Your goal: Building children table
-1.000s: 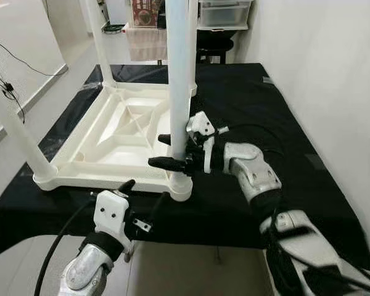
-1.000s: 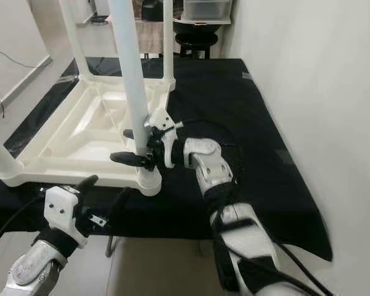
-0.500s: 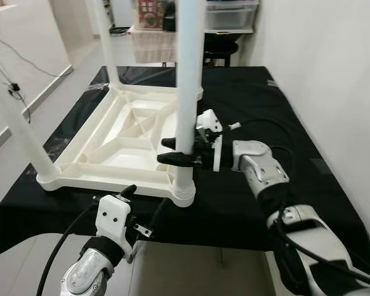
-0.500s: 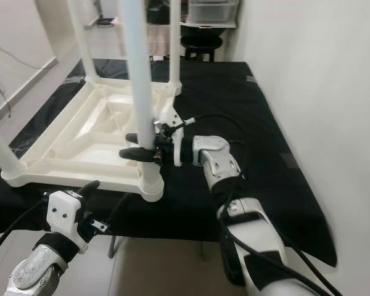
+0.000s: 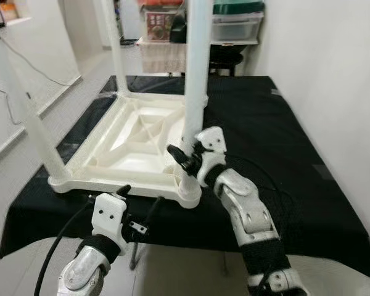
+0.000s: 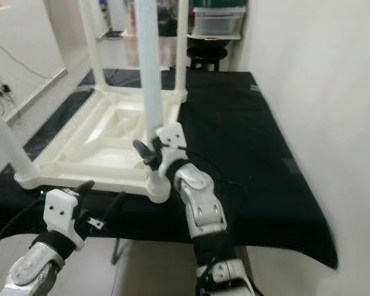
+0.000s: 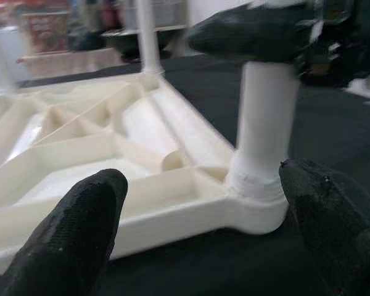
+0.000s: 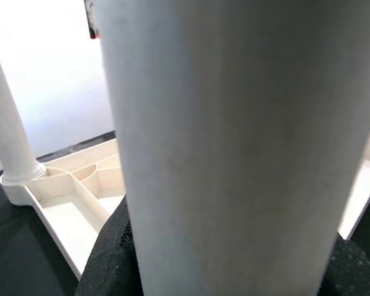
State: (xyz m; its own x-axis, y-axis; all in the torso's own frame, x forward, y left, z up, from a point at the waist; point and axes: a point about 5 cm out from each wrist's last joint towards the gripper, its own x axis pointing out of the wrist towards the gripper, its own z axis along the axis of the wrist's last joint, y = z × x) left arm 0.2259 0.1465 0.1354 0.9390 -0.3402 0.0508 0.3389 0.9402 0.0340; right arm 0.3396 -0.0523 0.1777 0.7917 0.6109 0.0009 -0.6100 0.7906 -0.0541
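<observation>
Right tool (image 5: 184, 161) swung lower on near leg (image 5: 196, 74), clamping it, fingertips hidden, left tool (image 7: 197, 216) spread wide

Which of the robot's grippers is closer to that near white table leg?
Right. The right gripper is clamped around the near table leg above its socket; the left gripper hovers open, lower down off the tabletop's front edge.
</observation>
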